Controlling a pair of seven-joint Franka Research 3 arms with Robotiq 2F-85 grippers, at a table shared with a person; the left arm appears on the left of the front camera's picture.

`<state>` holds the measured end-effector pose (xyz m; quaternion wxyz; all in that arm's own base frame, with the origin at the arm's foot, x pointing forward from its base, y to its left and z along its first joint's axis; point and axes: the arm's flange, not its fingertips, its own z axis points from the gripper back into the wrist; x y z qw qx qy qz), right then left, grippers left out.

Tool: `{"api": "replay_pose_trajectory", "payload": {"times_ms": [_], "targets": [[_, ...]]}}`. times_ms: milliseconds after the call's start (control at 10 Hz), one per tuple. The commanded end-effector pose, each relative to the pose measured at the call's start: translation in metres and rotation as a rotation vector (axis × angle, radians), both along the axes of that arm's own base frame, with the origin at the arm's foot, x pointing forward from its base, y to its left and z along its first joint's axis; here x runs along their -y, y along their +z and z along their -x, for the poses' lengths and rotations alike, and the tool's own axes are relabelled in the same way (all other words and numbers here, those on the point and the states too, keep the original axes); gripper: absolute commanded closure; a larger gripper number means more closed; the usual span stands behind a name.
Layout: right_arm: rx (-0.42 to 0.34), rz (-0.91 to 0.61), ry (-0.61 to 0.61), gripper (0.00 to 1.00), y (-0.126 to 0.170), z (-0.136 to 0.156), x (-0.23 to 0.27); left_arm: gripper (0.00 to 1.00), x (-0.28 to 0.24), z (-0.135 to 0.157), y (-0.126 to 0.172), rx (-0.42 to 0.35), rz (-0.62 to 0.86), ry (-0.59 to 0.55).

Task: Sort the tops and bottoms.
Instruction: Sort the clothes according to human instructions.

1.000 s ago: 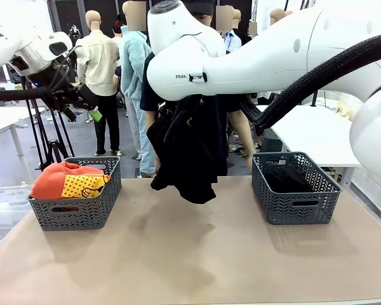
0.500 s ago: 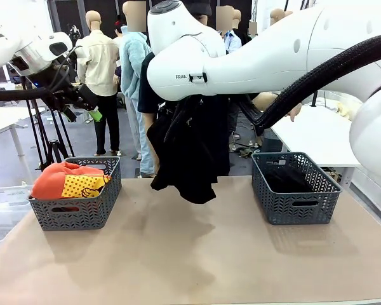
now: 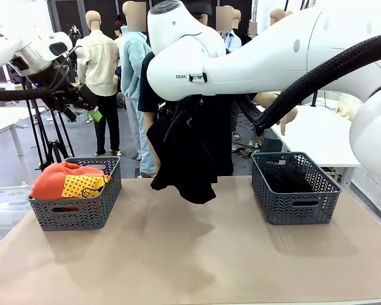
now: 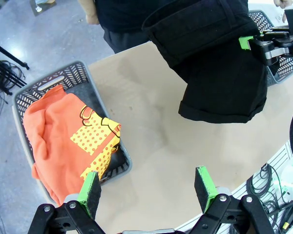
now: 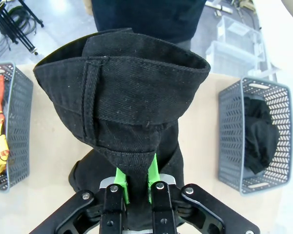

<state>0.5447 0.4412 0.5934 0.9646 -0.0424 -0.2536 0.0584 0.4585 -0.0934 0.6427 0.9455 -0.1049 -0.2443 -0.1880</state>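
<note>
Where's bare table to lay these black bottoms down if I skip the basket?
The table is bare between the left basket and the right basket, and along the whole near edge. Both baskets are taken: orange top on the left, black cloth on the right. The black bottoms hang from the right gripper above the middle.

the front view looks down at a slant across the desk (image 3: 190, 254) toward the person at its far side, close behind the right arm. the left wrist view looks steeply down from high above, its own fingers (image 4: 90, 187) spread at the bottom edge; beyond them lie the orange top (image 4: 63, 141) in its basket (image 4: 58, 80) and the hanging black garment (image 4: 219, 73). the right wrist view looks straight down from very near, its fingers (image 5: 119, 178) pinched on that garment; the dark basket (image 5: 229, 136) lies to their right. all three share both baskets.
</note>
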Motion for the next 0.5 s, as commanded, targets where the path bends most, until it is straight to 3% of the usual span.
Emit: {"api": "replay_pose_trajectory", "payload": {"times_ms": [0, 400], "targets": [[-0.003, -0.015, -0.002, 1.0, 0.0052, 0.0021, 0.0011, 0.0, -0.0009, 0.0009, 0.0007, 0.003, 0.002, 0.003], [-0.003, -0.015, -0.002, 1.0, 0.0052, 0.0021, 0.0011, 0.0, -0.0009, 0.0009, 0.0007, 0.003, 0.002, 0.003]]}}
